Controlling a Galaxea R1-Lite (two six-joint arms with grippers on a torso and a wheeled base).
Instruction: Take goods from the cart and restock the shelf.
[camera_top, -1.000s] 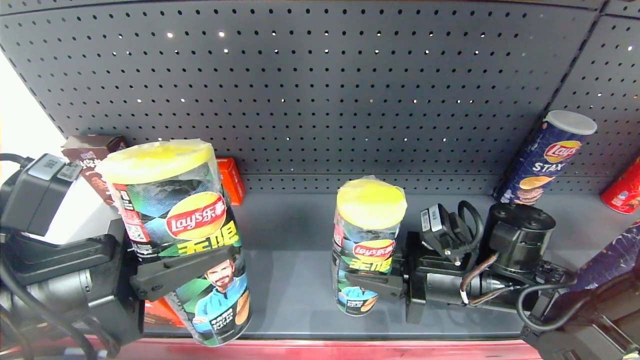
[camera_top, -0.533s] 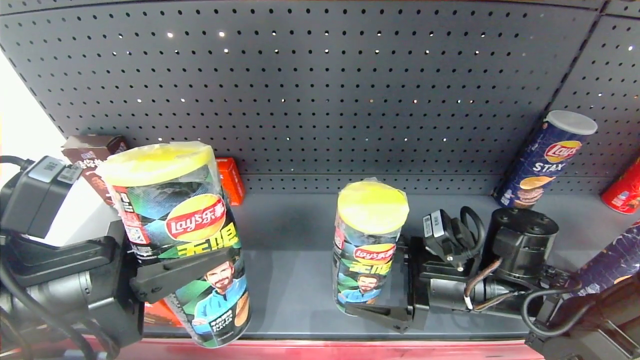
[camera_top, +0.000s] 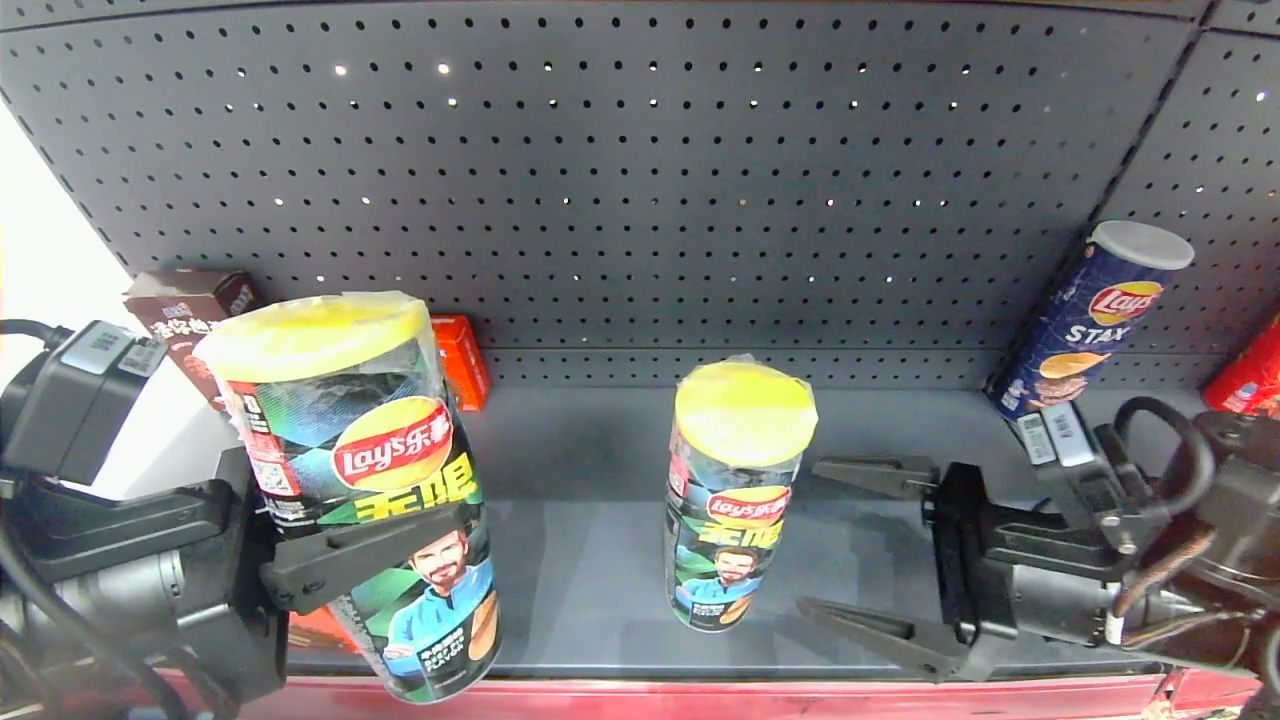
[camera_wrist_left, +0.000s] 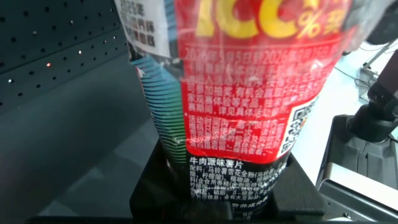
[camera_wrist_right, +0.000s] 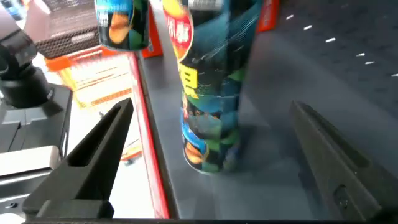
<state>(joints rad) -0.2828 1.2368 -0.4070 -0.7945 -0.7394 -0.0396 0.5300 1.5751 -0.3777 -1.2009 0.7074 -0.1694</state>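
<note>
Head camera looks down on the standing can (camera_top: 738, 495) from above; right wrist camera shares it, close beside; left wrist camera sits against the held can (camera_wrist_left: 236, 93).

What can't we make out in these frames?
Head view: orange box mostly hidden behind the held can.
Head view: red can cut off by the right edge.
Right wrist view: standing can, lid cut off by the picture edge.
Left wrist view: held can, lid cut off by the edge; small print blurred.
</note>
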